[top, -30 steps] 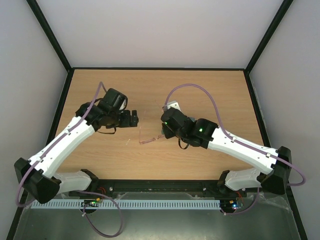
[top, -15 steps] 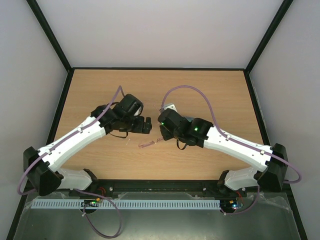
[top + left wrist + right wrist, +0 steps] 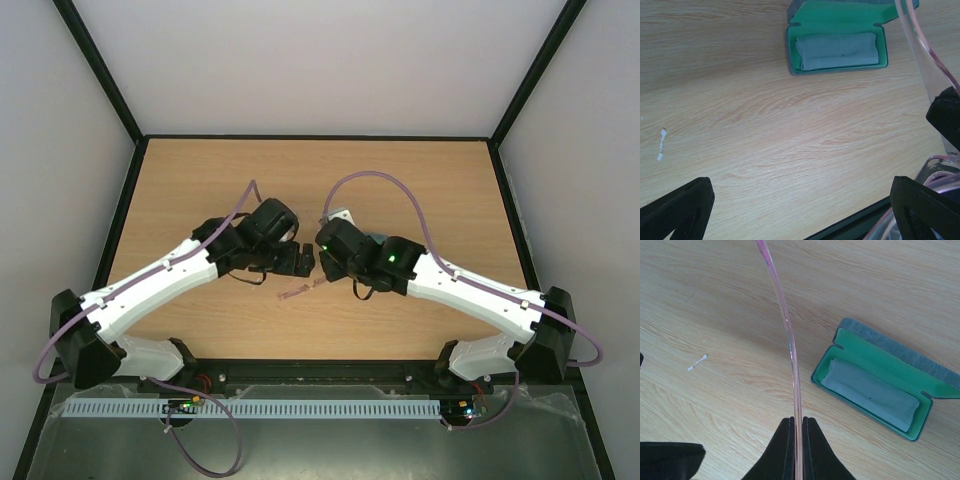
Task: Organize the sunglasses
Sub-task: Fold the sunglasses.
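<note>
The right gripper (image 3: 799,422) is pinching one slim pink arm of the sunglasses (image 3: 789,340) between its closed fingers, and that arm is running up and away from the fingertips over the wooden surface (image 3: 715,300). Seen from overhead, the sunglasses are sitting near the middle of the surface, just below the meeting point of the two grippers; whether their far end is touching the wood cannot be told. The left gripper (image 3: 800,200) is standing wide open with nothing between its fingers, just beside the sunglasses, whose pink arm and lens edge are showing at the right side of its wrist view. A hard case (image 3: 865,354) is lying open on the surface, showing its green lining, and a folded grey-blue cloth (image 3: 870,394) is resting inside it. A small white fleck (image 3: 697,361) is marking the wood well apart from the case.
</note>
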Robot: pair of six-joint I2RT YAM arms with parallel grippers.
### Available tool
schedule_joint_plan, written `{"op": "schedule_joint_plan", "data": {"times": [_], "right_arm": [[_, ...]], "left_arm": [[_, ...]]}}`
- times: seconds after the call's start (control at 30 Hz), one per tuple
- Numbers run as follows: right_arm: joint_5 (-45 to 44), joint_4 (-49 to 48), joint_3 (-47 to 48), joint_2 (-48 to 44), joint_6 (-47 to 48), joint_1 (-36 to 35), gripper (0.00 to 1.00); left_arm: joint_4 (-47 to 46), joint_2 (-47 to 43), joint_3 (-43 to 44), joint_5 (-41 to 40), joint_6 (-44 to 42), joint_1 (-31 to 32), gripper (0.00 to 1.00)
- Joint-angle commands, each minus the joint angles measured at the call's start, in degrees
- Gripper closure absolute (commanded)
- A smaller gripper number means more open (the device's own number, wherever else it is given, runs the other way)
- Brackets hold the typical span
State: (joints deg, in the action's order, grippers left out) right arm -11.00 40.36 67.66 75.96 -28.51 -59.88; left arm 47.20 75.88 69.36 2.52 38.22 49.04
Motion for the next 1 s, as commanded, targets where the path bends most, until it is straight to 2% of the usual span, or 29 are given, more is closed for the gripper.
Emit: {"op": "schedule_joint_plan", "data": {"times": [0.0, 0.13, 0.27, 0.37, 0.47, 0.53, 0.63, 0.97], "right_arm": [[-1.3, -1.2, -0.1, -1.4, -1.8, 0.6, 0.99], [-2.0, -0.9, -0.7, -1.9, -3.7, 1.2, 0.99], [-2.9, -0.6, -1.0, -2.4, -7.2, 2.4, 0.99], [-2.5, -1.0, -0.8, -1.9, -12.4, 4.5, 0.99], [-2.3, -1.4, 0.1, -0.2, -17.8, 5.9, 0.99], [-3.1, -1.6, 1.3, 1.3, -20.0, 6.2, 0.99], [-4.0, -3.0, 2.1, 2.9, -22.8, 6.4, 0.99], [-6.1, -6.7, 4.7, 5.6, -28.9, 7.1, 0.99]], "left_arm": [[0.2, -3.7, -0.2, -0.3, 1.6, -3.2, 0.01], [-1.9, -8.7, -0.8, 1.2, 2.2, -8.3, 0.01], [-6.8, -15.0, -4.3, 5.9, 4.5, -13.5, 0.01], [-17.6, -20.8, -10.4, 11.9, 10.2, -15.1, 0.01], [-32.0, -26.2, -19.7, 16.9, 19.4, -14.9, 0.01], [-38.6, -28.4, -23.8, 16.1, 24.5, -13.8, 0.01], [-43.5, -30.3, -26.7, 12.5, 27.8, -12.0, 0.01], [-50.2, -32.4, -32.9, 4.1, 31.2, -11.2, 0.01]]}}
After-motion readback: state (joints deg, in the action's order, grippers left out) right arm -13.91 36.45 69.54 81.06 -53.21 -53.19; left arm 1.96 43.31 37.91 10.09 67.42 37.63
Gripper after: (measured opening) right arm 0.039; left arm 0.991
